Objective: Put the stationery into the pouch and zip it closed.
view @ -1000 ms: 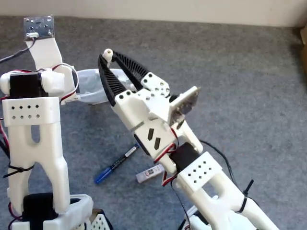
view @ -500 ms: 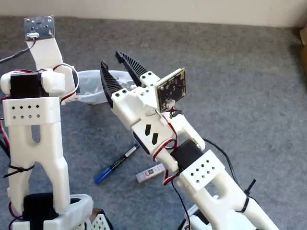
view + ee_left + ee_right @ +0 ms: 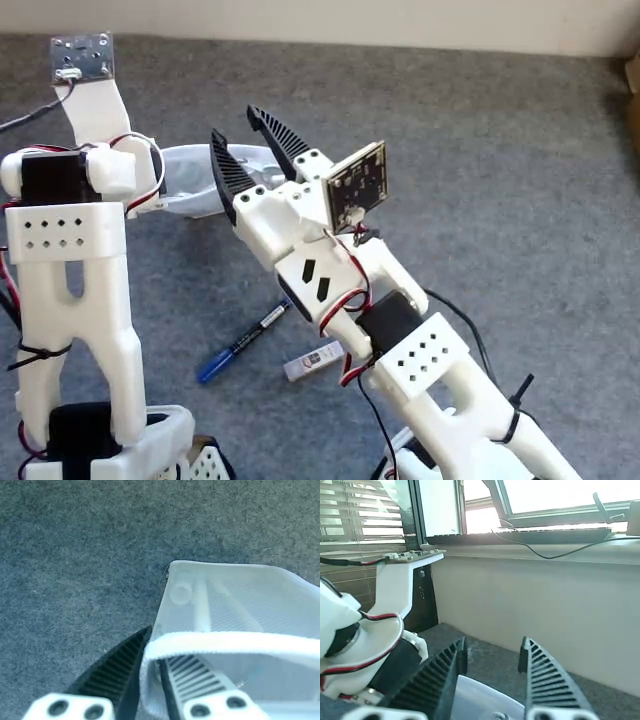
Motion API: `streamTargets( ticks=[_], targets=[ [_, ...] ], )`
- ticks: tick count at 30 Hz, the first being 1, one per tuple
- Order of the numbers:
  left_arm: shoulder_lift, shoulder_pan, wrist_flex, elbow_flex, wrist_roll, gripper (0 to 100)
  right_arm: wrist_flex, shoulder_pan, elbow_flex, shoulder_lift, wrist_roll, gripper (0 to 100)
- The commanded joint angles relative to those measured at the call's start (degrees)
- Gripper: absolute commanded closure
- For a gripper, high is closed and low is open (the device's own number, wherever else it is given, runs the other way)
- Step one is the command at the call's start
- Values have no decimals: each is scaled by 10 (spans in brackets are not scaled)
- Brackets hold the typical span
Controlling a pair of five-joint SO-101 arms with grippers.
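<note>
The left fingers (image 3: 115, 670) pinch the pouch (image 3: 235, 605) by its rim. The right fingers (image 3: 228, 175) hang parted and empty over it.

Open grey surface (image 3: 520, 150) to right, left arm (image 3: 70, 260) crowds pouch (image 3: 187, 183), pen (image 3: 240, 345) prob. reachable btwn arm bases

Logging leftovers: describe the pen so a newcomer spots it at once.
On the grey surface, between the left arm and the right arm, low in the high view, the pen lies slanted. It is long and thin with a blue end, unlike the short white stick beside it.
</note>
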Motion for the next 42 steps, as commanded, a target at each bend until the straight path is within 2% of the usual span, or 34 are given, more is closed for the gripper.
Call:
streamTargets(
  ticks=[1, 4, 11, 23, 25, 28, 32, 38, 42],
  targets=[
    [11, -9, -4, 13, 4, 993, 4, 8, -41, -9, -2, 839],
    [11, -9, -4, 13, 4, 993, 56, 8, -68, -9, -2, 839],
    [12, -10, -5, 13, 4, 993, 301, 7, -204, -9, -5, 839],
    [14, -10, -7, 13, 4, 993, 625, 4, -377, -8, -6, 839],
    [14, -10, -7, 13, 4, 993, 663, 4, -374, -5, -33, 839],
    [14, -10, -7, 13, 4, 993, 699, 4, -332, -7, -90, 839],
    [15, -10, -7, 13, 4, 993, 727, 4, -276, -9, -128, 839],
    [15, -10, -7, 13, 4, 993, 726, 4, -193, -8, -198, 839],
    [15, -10, -8, 13, 4, 993, 685, 4, -142, -3, -239, 839]
  ],
)
